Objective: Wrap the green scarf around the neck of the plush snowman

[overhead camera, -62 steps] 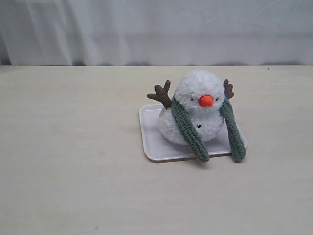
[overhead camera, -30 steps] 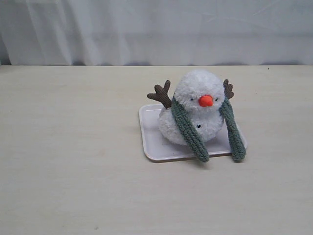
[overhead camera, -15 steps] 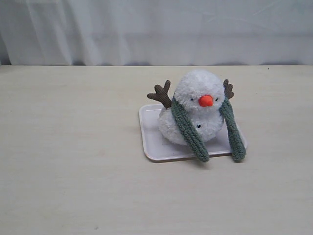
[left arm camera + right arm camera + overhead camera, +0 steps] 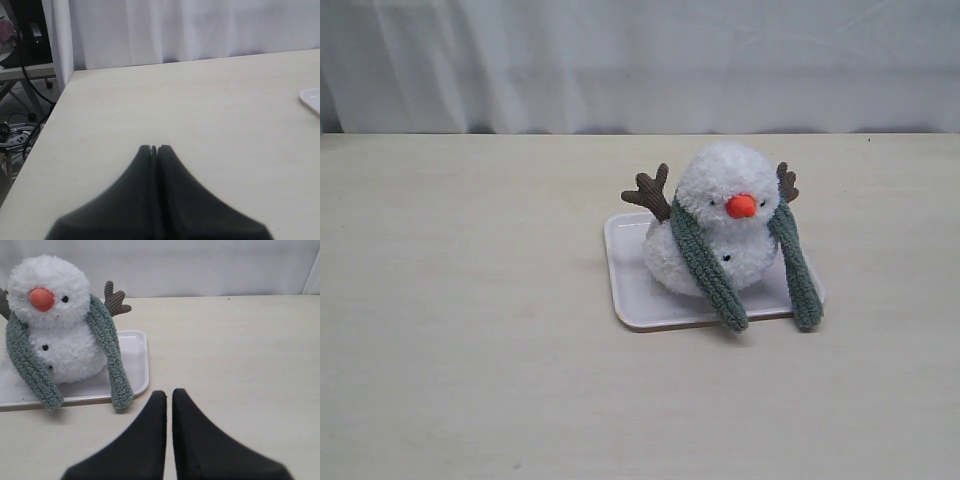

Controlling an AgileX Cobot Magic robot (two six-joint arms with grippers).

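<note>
Black fingers (image 4: 150, 435) of the right gripper (image 4: 169, 392) were pressed together with nothing between them, poised above the pale wooden table (image 4: 470, 350). The left gripper (image 4: 154, 148) was likewise closed and empty, far off to the left, with only a corner of the white tray (image 4: 312, 100) in its sight. Well ahead of the right fingertips and to their left, apart from them and untouched, lay the nearer tail of the green scarf (image 4: 112, 360), its rounded end spilling over the tray's near edge onto the table. The scarf ran up behind the neck (image 4: 715, 228) of the plush snowman (image 4: 720, 180), which sat upright on the tray right of the table's middle, and came down again as a second tail on the left of the body. The two tails hung uncrossed in front. The scarf looked light, limp and fuzzy, so it should pinch easily and hold without slipping, yet it would sag and drag wherever it was not held. A grip close to a tail's end seemed the best hold, leaving length to carry across the front. The snowman appeared soft and very light, so a hard tug could well topple it or slide it along the smooth tray.
</note>
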